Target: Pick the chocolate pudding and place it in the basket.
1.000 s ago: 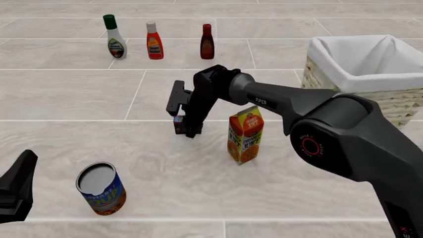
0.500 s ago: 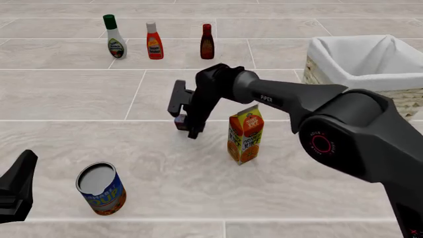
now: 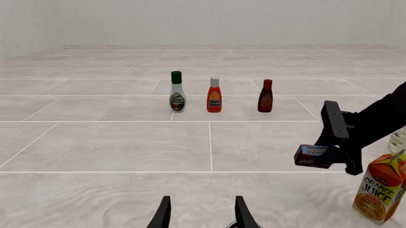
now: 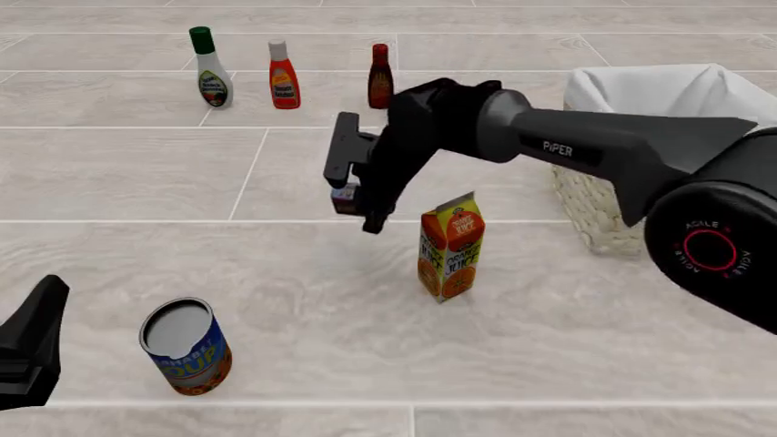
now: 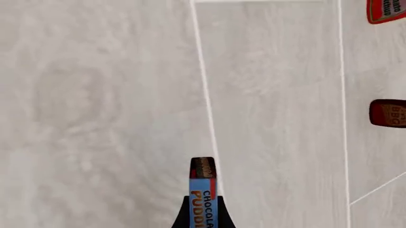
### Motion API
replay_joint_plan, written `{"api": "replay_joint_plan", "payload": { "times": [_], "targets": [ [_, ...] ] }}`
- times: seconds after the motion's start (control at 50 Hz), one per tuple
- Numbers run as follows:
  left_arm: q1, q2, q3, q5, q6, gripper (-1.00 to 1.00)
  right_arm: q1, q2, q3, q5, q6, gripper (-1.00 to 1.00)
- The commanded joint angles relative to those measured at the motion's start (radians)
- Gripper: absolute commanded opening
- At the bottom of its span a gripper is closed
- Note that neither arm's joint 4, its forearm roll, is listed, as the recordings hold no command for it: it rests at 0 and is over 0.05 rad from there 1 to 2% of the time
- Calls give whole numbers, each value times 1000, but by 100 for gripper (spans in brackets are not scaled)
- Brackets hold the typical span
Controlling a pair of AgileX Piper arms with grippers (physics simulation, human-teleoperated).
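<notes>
chocolate pudding (image 4: 346, 197) airborne (clamped), right jaws

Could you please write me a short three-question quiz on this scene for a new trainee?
1. True or false: the chocolate pudding is lying on the table.
2. Which gripper holds the pudding box?
A. the left gripper
B. the right gripper
C. neither
3. Fill in: the carton standing on the table just right of the held box is the orange ____ carton.

Key:
1. False. It is lifted clear of the table, clamped in a gripper.
2. B. The left one is open and holds nothing.
3. juice. The basket stands farther to the right of it.
</notes>
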Motion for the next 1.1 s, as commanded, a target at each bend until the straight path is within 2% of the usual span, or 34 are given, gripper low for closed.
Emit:
{"api": "replay_joint_plan", "payload": {
  "times": [0.02,0.08,0.12,0.24,0.6,0.82,0.9,0.96,0.98,1.1],
  "targets": [
    [0,-2,0,1,1,100,-6,-105,56,-13,23,-100],
    [0,-2,0,1,1,100,-16,-139,88,-28,17,-100],
    [0,-2,0,1,1,100,-13,-155,83,-29,40,-100],
    [0,-2,0,1,1,100,-48,-199,112,-45,38,-100],
    [0,-2,0,1,1,100,-71,-343,164,-47,91,-100],
    [0,-2,0,1,1,100,-105,-435,181,-72,157,-100],
    [0,-2,0,1,1,100,-159,-476,200,-107,151,-100],
    [0,-2,0,1,1,100,-177,-500,176,-91,183,-100],
    [0,-2,0,1,1,100,-184,-515,188,-89,173,-100],
    [0,-2,0,1,1,100,-212,-564,191,-83,203,-100]
  ]
}}
